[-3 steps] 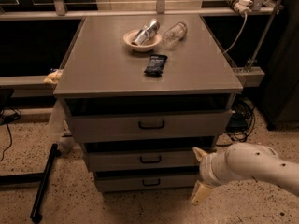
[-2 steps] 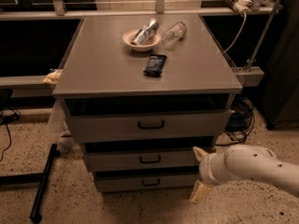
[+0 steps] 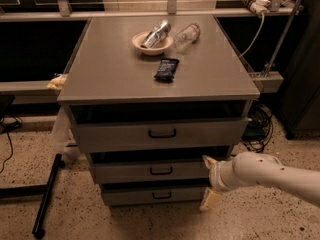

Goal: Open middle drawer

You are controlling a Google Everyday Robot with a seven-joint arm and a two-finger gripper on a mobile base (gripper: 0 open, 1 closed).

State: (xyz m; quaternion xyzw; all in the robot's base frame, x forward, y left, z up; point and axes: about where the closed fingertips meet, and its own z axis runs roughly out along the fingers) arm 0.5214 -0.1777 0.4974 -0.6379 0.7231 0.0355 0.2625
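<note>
Off right of the middle drawer, the gripper hangs spread wide; it could easily hook the bottom drawer instead since those handles sit so close

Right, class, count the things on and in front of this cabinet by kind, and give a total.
Drawers: 3 (top drawer, middle drawer, bottom drawer)
Bowl: 1
Can: 1
Bottle: 1
Packet: 1
Gripper: 1, open, by the middle drawer's right end
Total: 8
</note>
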